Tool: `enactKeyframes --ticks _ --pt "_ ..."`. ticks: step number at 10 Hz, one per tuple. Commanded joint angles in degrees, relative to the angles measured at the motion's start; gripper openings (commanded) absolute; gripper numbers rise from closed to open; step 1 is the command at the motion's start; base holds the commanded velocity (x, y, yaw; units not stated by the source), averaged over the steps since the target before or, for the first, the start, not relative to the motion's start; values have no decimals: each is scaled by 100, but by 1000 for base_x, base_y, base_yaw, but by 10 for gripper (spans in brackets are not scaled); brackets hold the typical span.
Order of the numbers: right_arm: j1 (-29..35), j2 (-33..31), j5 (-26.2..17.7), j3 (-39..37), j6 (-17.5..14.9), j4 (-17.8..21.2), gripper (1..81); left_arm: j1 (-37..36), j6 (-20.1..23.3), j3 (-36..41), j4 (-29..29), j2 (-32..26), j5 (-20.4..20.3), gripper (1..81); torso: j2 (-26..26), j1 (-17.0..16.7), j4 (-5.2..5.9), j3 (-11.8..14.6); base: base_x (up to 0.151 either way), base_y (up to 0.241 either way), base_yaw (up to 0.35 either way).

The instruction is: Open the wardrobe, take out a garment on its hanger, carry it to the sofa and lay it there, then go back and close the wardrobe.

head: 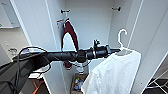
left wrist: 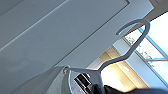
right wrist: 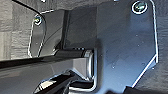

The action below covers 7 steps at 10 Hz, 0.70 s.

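Observation:
The wardrobe (head: 92,22) stands open in front of me, its white interior showing. My left arm reaches across the head view from the left. Its gripper (head: 117,50) is shut on the hanger (head: 122,37) just below the curved hook. The hook is free in the air, off any rail. The garment (head: 115,72), a white T-shirt, hangs from it in front of the right door (head: 150,37). In the left wrist view the hanger's hook stands mostly against a window and the bright room, with the garment's fabric (left wrist: 42,81) beside it.
A dark red top (head: 70,32) hangs inside the wardrobe at the left. A cardboard box (head: 78,83) with small items sits on the wardrobe floor. The left door (head: 37,25) stands open. A white wire rack (head: 157,83) is at the lower right.

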Motion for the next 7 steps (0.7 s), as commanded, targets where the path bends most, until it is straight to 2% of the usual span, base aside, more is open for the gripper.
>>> enactKeyframes --ticks 1,4,7 --pt "230 52 -336 71 -17 23 811 -938 52 93 72 -132 -438 10 0 0 0 0 -148 0 0" --pt "230 61 -344 71 -17 14 811 -885 52 146 72 -246 -429 10 0 2 0 0 -132 0 0" --pt "238 61 -345 71 -17 22 811 -832 60 190 80 -334 -420 10 0 0 0 0 -95 0 0"
